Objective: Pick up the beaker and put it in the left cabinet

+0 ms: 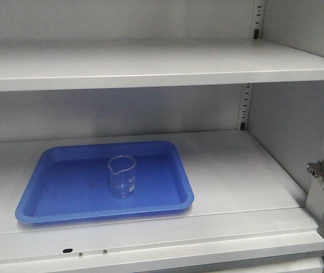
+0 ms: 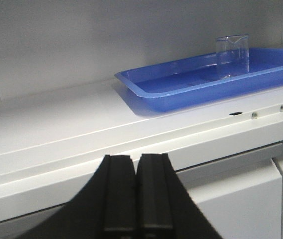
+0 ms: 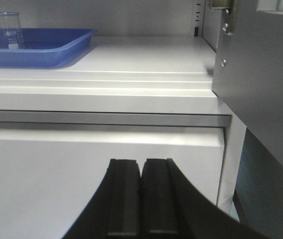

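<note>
Currently the left cabinet (image 1: 150, 65) fills the frame; its lower shelf carries a blue tray (image 1: 65, 199) at lower left. The beaker (image 1: 122, 176) stands upright in the tray, up and right of the clenched left gripper (image 2: 136, 162), apparently the nearer. Right gripper (image 3: 141, 167) likewise clenched, empty.

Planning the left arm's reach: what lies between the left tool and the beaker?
In the left wrist view, bare grey shelf and the blue tray's near rim separate the left tool from the beaker.
</note>
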Controlling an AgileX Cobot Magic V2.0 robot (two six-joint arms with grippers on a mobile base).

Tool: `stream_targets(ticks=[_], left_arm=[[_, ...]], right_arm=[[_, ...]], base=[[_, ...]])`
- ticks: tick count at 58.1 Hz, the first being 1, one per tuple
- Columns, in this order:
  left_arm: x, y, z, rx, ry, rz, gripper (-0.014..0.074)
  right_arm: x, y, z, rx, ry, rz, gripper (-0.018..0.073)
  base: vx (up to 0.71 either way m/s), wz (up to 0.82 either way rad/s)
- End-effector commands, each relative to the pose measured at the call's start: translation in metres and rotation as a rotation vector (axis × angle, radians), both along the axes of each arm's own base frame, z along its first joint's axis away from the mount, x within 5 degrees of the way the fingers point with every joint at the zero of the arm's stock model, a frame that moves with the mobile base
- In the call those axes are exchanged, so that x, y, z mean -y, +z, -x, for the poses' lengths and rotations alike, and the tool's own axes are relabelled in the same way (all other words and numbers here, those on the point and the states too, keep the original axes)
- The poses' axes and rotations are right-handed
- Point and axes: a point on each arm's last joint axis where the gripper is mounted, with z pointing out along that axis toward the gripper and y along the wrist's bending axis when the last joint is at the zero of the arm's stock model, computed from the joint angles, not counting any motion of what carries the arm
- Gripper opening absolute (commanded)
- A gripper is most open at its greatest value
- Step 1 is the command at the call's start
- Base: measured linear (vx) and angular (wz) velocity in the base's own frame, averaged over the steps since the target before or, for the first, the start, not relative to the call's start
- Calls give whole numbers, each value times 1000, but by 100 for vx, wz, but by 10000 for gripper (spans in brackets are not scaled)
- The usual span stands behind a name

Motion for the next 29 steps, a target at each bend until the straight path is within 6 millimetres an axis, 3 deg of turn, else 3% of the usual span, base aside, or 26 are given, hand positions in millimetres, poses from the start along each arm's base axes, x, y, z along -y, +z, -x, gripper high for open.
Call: stream_targets(ticks=[1, 29], left_arm=[[0, 2, 1, 76, -4, 15, 1], [0, 2, 1, 76, -4, 15, 1]], right_arm=[[0, 5, -1, 67, -10, -24, -3], [1, 4, -1, 58, -27, -22, -3]], base=[[0, 0], [0, 0]])
